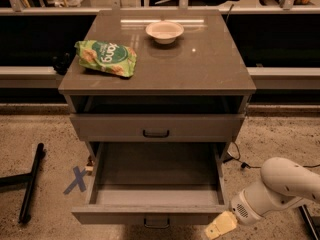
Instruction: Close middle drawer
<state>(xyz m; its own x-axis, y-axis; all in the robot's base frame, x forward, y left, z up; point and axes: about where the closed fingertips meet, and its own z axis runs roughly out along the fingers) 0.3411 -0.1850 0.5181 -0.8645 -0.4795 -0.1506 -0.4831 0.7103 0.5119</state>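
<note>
The middle drawer (pixel 155 181) stands pulled well out toward us. Its box is empty, and its flat front sits near the bottom of the view with the small dark handle (pixel 157 223) fully visible. The drawer above it (pixel 156 127) is nearly flush with the cabinet.

We see the tool (pixel 221 225) low on the right, just beside the near right corner of the open drawer's front, and we cannot tell whether it is open or closed. The white arm (pixel 285 184) comes in from the right. We judge the tool is placed there so it can get in front of the panel and push it toward the far side.

On the counter (pixel 200 64), a green snack bag (pixel 106 58) and a pale bowl (pixel 164 31) sit well clear of this work.
</note>
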